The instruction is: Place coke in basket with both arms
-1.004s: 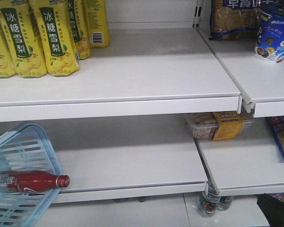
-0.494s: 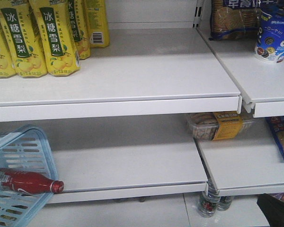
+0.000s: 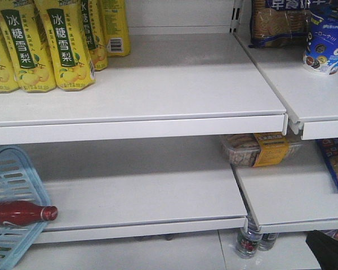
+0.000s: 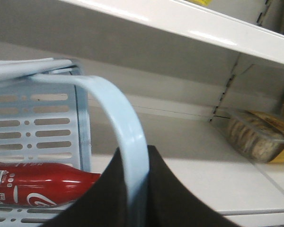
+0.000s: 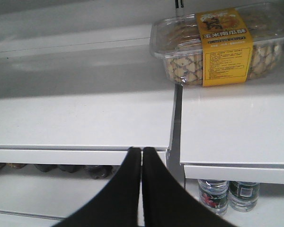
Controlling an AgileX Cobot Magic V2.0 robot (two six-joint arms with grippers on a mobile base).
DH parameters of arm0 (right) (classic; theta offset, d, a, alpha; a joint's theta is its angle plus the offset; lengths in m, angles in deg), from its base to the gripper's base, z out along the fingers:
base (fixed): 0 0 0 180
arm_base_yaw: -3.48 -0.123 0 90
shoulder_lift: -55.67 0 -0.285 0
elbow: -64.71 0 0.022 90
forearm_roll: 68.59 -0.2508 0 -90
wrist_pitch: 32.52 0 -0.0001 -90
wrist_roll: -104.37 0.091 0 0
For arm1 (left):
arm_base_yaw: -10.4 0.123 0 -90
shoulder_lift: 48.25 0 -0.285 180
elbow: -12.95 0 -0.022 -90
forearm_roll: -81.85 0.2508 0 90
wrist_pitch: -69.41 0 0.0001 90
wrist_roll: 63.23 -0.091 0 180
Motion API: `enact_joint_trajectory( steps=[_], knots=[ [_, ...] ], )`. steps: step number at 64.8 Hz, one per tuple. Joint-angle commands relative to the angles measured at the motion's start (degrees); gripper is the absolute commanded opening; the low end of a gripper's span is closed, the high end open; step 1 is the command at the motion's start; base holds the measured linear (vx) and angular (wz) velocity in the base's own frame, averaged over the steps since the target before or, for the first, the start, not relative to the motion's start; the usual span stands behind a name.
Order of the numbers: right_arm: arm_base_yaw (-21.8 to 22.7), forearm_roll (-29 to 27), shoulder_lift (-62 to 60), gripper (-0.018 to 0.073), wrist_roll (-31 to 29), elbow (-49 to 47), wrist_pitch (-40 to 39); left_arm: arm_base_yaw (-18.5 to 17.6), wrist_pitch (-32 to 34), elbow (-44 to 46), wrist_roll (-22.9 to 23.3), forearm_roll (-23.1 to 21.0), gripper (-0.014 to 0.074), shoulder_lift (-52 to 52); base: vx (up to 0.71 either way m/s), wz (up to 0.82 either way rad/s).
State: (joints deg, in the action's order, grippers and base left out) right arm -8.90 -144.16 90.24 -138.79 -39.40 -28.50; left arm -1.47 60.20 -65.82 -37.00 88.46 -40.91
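The light blue basket [image 3: 11,174] hangs at the lower left, in front of the lower shelf. The red coke [image 3: 19,214] lies on its side in it, its cap poking past the basket's right edge. In the left wrist view my left gripper [image 4: 135,153] is shut on the basket's curved handle [image 4: 116,106], with the coke [image 4: 42,184] just to its left against the slotted wall. My right gripper [image 5: 142,150] is shut with nothing in it, in front of the lower shelf's edge, far from the basket.
Yellow drink bottles [image 3: 42,45] stand on the upper shelf. A clear cookie box [image 5: 217,42] with a yellow label sits on the lower shelf at the right. Snack packs [image 3: 327,39] are at the top right. Small bottles [image 5: 227,196] stand under the lower shelf.
The basket has moved left with the coke in it, and more of both is now cut off by the left edge of the front view. The shelves are unchanged.
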Motion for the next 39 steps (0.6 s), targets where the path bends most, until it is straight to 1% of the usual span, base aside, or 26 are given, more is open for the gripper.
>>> enact_joint_trajectory(
  steps=[1,5,7,15,21,28,39],
  knots=[
    [0.2,-0.1,0.2,-0.0005,-0.3,-1.6,-0.6,2.0,4.1,-0.9,-1.0,0.1,-0.0008,-1.2,0.00,0.00],
    [0.2,-0.1,0.2,-0.0005,-0.3,-1.6,-0.6,3.1,4.1,-0.9,-1.6,0.0,-0.0008,-1.2,0.00,0.00],
    [0.2,-0.1,0.2,-0.0005,-0.3,-1.6,-0.6,3.7,4.1,-0.9,-2.6,-0.2,-0.0008,-1.2,0.00,0.00],
    [0.2,-0.1,0.2,-0.0005,-0.4,-1.6,-0.6,5.5,4.1,-0.9,-8.1,-3.2,-0.0008,-1.2,0.00,0.00],
    [0.2,-0.1,0.2,-0.0005,-0.4,-1.6,-0.6,6.7,4.1,-0.9,-11.5,-4.2,-0.0008,-1.2,0.00,0.00],
    [0.2,-0.1,0.2,-0.0005,-0.4,-1.6,-0.6,7.6,4.2,-0.9,-11.8,-4.5,-0.0008,-1.2,0.00,0.00],
    [0.2,-0.1,0.2,-0.0005,-0.4,-1.6,-0.6,7.7,4.4,-0.9,-11.8,-4.4,-0.0008,-1.2,0.00,0.00]
  ],
)
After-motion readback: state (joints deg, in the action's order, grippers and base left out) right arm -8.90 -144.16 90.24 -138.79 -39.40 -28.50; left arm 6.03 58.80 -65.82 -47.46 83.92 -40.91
